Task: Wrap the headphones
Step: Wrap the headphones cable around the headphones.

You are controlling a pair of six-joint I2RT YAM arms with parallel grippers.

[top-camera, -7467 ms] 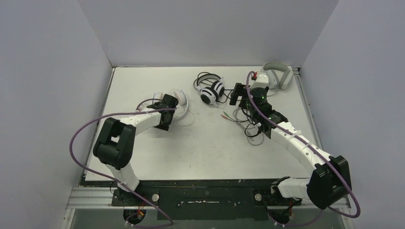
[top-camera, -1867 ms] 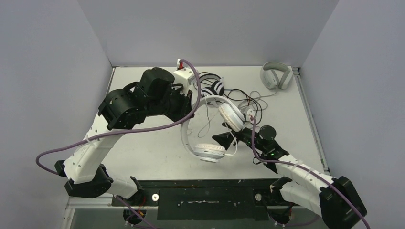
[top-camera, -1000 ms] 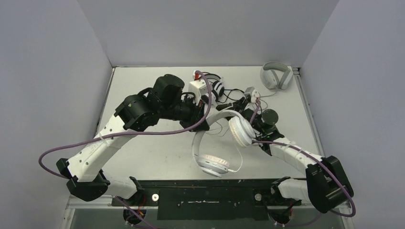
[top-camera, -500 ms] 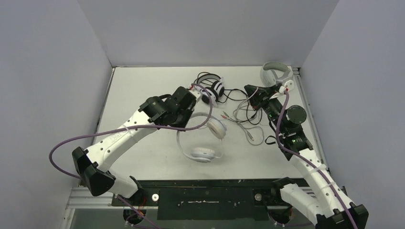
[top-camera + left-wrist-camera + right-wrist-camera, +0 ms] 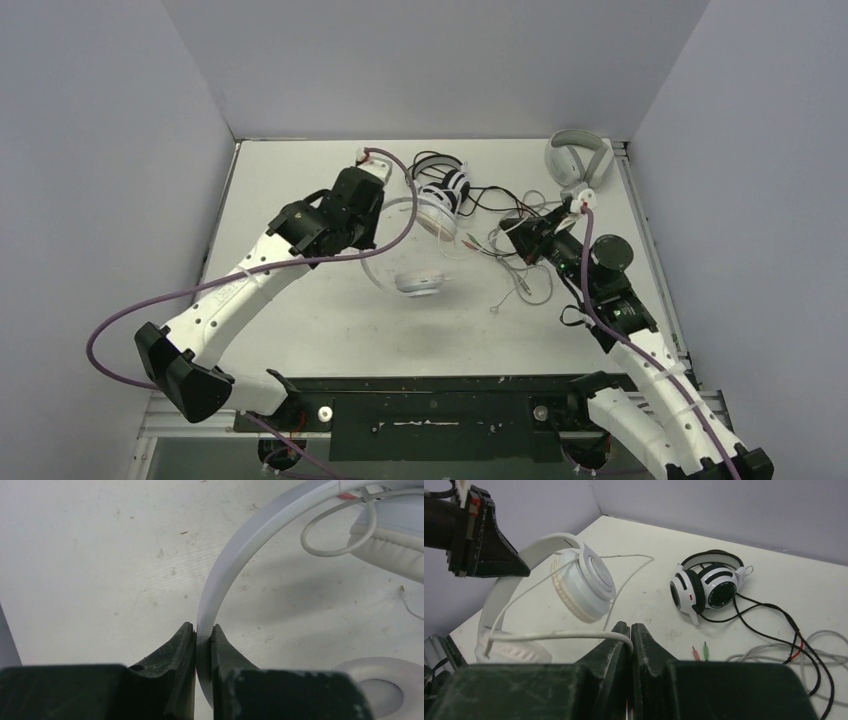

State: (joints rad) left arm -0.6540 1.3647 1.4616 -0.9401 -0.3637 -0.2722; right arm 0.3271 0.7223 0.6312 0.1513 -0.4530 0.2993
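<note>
white headphones (image 5: 586, 587) shifted back; left pincer (image 5: 202, 630) clamps band (image 5: 222, 575) (blurred overhead)

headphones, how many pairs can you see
3. The white pair, headband in the left gripper and cable in the right gripper, mid-table; the black-and-white headset at far centre; the grey pair in the far right corner.

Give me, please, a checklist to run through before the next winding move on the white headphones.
1. Left claw shut on the headband of the white headphones: ok.
2. Right claw shut on the thin cable: ok.
3. Thin cable free of knots up to the ear cup: cannot tell.
4. Black-and-white headset apart from the white pair: ok.
5. Loose cables on the table untangled: not ok.
</note>
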